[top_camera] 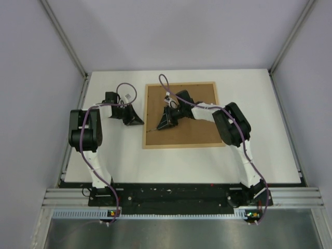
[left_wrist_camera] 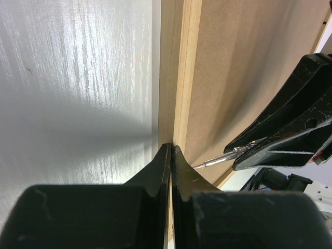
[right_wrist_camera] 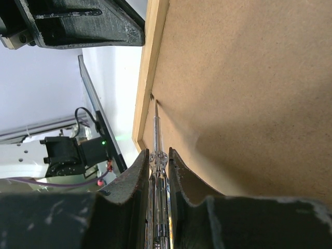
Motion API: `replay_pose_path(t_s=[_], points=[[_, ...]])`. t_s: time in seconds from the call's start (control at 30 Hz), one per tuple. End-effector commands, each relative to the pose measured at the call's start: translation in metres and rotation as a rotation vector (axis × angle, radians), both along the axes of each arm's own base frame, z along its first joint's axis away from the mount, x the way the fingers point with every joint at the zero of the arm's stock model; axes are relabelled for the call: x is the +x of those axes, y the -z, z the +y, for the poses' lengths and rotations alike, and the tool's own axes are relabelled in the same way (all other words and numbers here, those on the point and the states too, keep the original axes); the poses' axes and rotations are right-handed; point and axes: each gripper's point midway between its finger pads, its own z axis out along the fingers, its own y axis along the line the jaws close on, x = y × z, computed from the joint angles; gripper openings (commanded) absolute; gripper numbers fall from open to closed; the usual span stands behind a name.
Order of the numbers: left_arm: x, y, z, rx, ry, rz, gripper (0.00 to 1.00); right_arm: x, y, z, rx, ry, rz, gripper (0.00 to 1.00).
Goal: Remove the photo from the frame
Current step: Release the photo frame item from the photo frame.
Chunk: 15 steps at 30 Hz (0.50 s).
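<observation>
Top external view: light-wood rectangular picture frame (top_camera: 179,147) face down by the white table's (top_camera: 259,129) far edge, brown backing board (top_camera: 199,136) hiding the photo. Right gripper (top_camera: 165,125) pinches a slim metal screwdriver (right_wrist_camera: 157,132), apparently to pry the left rim; left gripper (top_camera: 139,122), closed on nothing, seems to brace it.

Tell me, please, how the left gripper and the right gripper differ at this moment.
The left gripper is shut on nothing; the right gripper clamps a screwdriver. The left sits at the outer edge of the frame, the right over the backing board. Both point at that same frame side.
</observation>
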Motion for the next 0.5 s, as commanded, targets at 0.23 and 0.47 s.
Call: replay_pose_path(t_s=[0.23, 0.47], points=[[-0.003, 0.022, 0.005, 0.087, 0.004, 0.022, 0.03, 0.0, -0.012, 0.007, 0.019, -0.009, -0.052, 0.0], [-0.003, 0.021, 0.005, 0.087, 0.004, 0.02, 0.03, 0.002, -0.013, 0.015, 0.023, -0.008, -0.058, 0.0]])
